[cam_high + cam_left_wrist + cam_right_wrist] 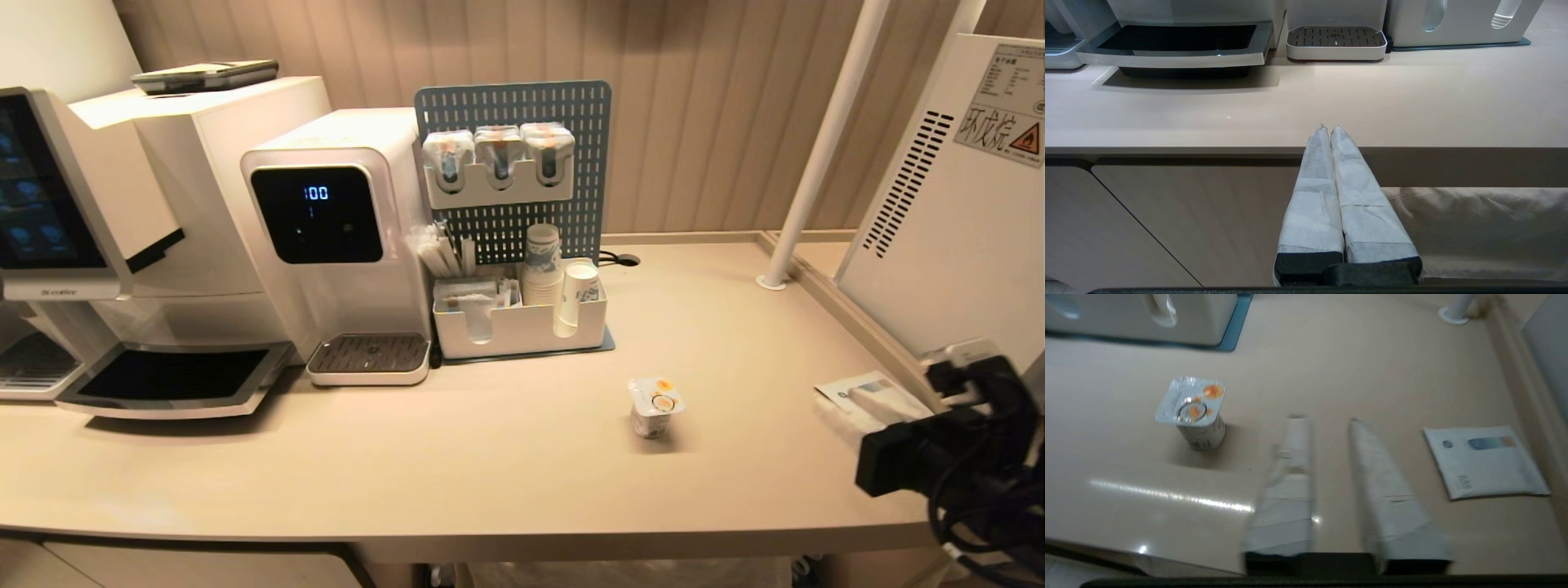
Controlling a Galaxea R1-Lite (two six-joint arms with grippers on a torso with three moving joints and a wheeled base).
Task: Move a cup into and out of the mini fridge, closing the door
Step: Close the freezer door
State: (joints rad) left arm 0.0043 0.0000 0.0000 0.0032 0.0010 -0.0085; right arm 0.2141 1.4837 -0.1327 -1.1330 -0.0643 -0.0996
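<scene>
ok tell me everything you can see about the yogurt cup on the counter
The cup is small, squat and white, plastic by its look, tapering downward, with small dark print on its side. A crinkled foil lid with orange-yellow fruit print seals the top and overhangs the rim. It stands upright on the bare beige counter, in front of the white organizer tray and apart from it. Nothing touches it but the counter; the right gripper hangs well to its right, jaws parted and empty.

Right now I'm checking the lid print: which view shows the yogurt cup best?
The right wrist view: the yogurt cup is close, its foil lid and orange fruit print visible. The head view shows it small on the counter. The left wrist view misses it.
</scene>
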